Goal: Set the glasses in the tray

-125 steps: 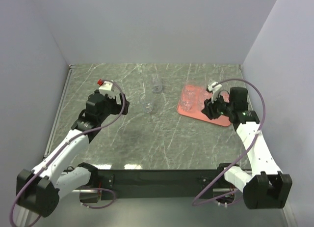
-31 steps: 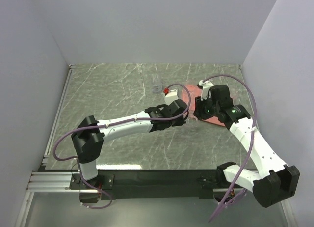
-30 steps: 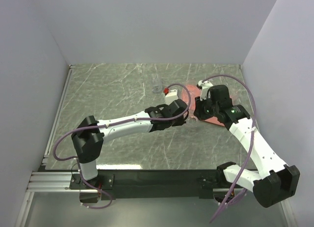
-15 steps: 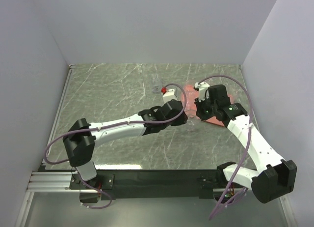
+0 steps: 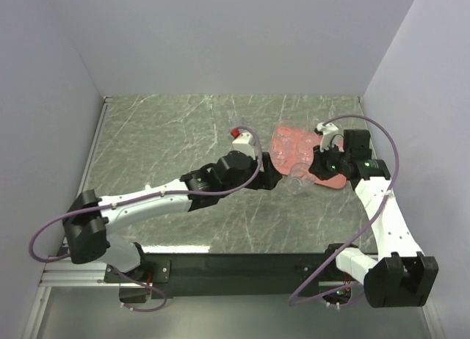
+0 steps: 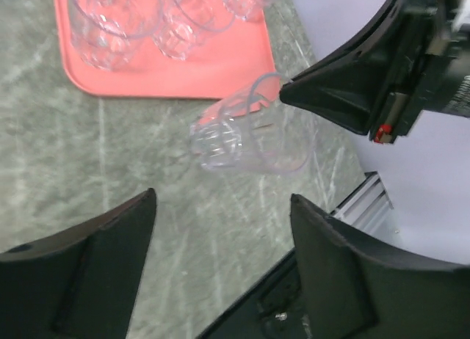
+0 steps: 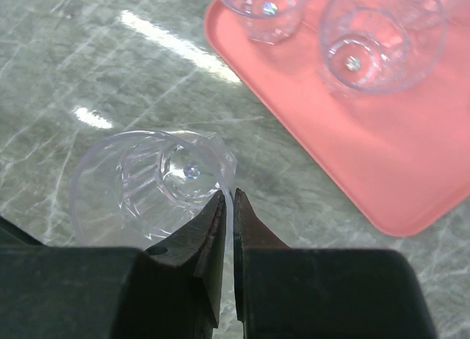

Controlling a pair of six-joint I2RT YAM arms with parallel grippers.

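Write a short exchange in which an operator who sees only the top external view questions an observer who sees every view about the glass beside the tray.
Operator: Does the right pincer actually grip that tumbler?
Observer: Yes. The right wrist view shows both fingers shut on its rim, the glass wall pinched between them.
Operator: Is the left pincer touching it?
Observer: No. The left wrist view shows it open and spread wide, with the tumbler beyond its tips.
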